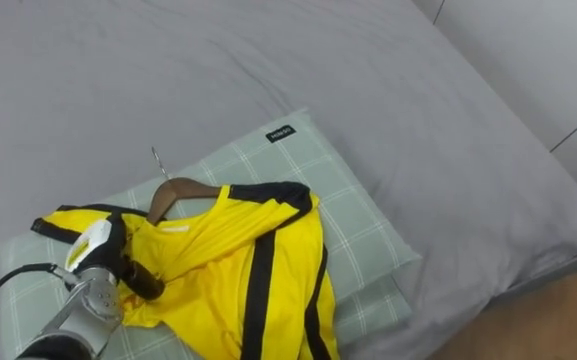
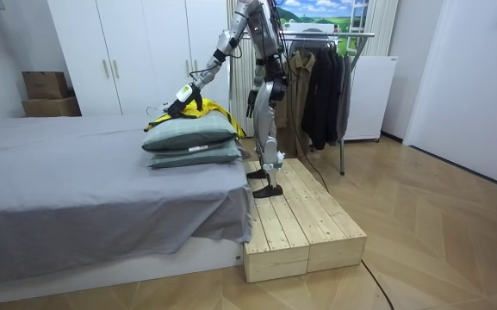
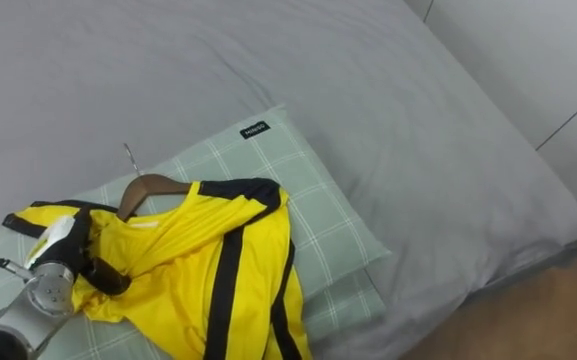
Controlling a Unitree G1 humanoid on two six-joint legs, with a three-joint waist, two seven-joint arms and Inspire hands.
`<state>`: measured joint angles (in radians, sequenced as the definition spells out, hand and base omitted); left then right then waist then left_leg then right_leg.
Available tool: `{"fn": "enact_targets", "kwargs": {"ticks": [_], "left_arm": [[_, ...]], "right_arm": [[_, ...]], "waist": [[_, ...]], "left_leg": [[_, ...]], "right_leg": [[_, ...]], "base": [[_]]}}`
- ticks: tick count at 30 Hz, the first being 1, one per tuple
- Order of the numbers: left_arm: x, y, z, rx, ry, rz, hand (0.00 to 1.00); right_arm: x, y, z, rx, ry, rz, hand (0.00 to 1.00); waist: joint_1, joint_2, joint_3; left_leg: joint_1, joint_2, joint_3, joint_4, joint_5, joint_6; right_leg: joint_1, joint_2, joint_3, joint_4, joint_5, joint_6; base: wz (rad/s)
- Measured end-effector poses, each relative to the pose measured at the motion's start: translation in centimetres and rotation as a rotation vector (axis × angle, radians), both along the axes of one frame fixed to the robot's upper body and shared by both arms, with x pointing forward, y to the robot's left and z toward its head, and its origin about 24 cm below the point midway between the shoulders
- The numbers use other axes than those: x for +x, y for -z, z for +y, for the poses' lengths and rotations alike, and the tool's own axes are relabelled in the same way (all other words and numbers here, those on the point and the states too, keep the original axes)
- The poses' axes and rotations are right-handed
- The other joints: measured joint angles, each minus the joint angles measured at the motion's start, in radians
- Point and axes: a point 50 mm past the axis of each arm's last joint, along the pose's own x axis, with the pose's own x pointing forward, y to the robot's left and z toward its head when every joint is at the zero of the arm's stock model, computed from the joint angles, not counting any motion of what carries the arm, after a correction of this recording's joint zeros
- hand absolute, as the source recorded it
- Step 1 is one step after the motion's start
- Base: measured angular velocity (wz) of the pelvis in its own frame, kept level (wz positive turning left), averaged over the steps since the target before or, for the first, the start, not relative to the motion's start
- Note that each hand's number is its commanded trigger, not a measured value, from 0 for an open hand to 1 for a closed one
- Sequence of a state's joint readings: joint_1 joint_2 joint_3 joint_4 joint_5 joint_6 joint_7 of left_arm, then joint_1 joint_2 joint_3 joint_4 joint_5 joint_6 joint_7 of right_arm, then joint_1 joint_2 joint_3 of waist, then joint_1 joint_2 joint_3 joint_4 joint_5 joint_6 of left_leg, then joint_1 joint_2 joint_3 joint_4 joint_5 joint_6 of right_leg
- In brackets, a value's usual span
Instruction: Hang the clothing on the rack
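While the robot stands on the wooden platform (image 2: 304,215) beside the bed (image 1: 268,60), its left arm stretches forward and down over the pillows. The left hand (image 1: 106,264) rests on the near sleeve of the yellow shirt (image 1: 228,270), its dark fingers (image 1: 144,282) open against the bunched cloth and not gripping it. The right hand (image 2: 251,102) hangs at the robot's side in the room view; whether it is open or closed cannot be told. One shirt, yellow with black stripes, lies spread on the upper pillow (image 1: 343,195). One wooden hanger (image 1: 180,190) sits in its collar, the metal hook pointing away from the robot. Two checked green pillows are stacked, the lower pillow (image 1: 380,305) showing beneath the upper. One clothes rack (image 2: 338,34) with dark garments (image 2: 321,86) stands behind the robot.
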<state>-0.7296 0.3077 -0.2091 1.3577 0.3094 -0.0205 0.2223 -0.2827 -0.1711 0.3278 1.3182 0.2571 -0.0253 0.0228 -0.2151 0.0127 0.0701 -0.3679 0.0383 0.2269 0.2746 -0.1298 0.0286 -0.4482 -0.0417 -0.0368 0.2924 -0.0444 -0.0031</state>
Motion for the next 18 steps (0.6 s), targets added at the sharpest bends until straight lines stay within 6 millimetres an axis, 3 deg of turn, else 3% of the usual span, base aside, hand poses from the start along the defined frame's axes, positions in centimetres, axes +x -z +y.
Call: {"fn": "enact_targets", "kwargs": {"ticks": [5, 10, 11, 12, 13, 14, 18], "left_arm": [[-0.02, 0.18, -0.19, -0.015, 0.033, 0.035, 0.0], [0.12, 0.01, -0.1, -0.007, 0.083, 0.076, 0.0], [0.12, 0.03, -0.11, -0.006, 0.087, 0.081, 0.15], [0.11, 0.06, -0.13, -0.004, 0.097, 0.09, 0.65], [0.1, 0.08, -0.14, -0.004, 0.102, 0.095, 0.76], [0.1, 0.07, -0.14, -0.005, 0.103, 0.096, 1.0], [0.32, -0.39, 0.18, 0.001, 0.111, 0.086, 1.0]], "right_arm": [[0.01, -0.07, -0.22, 0.003, -0.018, -0.001, 0.0], [0.18, -0.25, -0.67, -0.006, -0.021, -0.006, 0.0], [0.19, -0.25, -0.66, -0.006, -0.023, -0.006, 0.0], [0.22, -0.27, -0.64, -0.009, -0.028, -0.007, 0.0], [0.27, -0.3, -0.63, -0.01, -0.031, -0.009, 0.0], [0.28, -0.3, -0.63, -0.01, -0.031, -0.009, 0.0], [0.26, -0.3, -0.69, -0.011, -0.03, -0.009, 0.0]], "waist": [[0.0, 0.002, 0.0011], [0.001, 0.012, 0.0071], [0.001, 0.012, 0.007], [0.001, 0.012, 0.0071], [0.001, 0.012, 0.0071], [0.001, 0.012, 0.0071], [0.001, 0.013, 0.0069]], "left_leg": [[-0.006, 0.0, 0.0, 0.0, 0.0, 0.0], [-0.006, -0.002, -0.001, 0.0, 0.0, 0.0], [-0.006, -0.002, -0.001, 0.0, 0.0, 0.0], [-0.006, -0.002, -0.001, 0.0, 0.0, 0.0], [-0.006, -0.002, -0.001, 0.0, 0.0, 0.0], [-0.006, -0.002, -0.001, 0.0, 0.0, 0.0], [-0.004, -0.005, -0.004, 0.0, 0.0, 0.001]], "right_leg": [[-0.006, 0.0, 0.0, -0.001, 0.0, 0.0], [-0.006, -0.002, -0.001, 0.0, -0.001, 0.001], [-0.006, -0.002, -0.001, 0.0, -0.001, 0.001], [-0.006, -0.002, -0.001, 0.0, -0.001, 0.001], [-0.006, -0.002, -0.001, 0.0, -0.001, 0.001], [-0.006, -0.002, -0.001, 0.0, -0.002, 0.001], [-0.003, -0.003, 0.0, -0.001, -0.002, 0.002]], "base": [[0.0], [0.0], [0.0], [0.0], [0.0], [0.0], [0.0]]}}
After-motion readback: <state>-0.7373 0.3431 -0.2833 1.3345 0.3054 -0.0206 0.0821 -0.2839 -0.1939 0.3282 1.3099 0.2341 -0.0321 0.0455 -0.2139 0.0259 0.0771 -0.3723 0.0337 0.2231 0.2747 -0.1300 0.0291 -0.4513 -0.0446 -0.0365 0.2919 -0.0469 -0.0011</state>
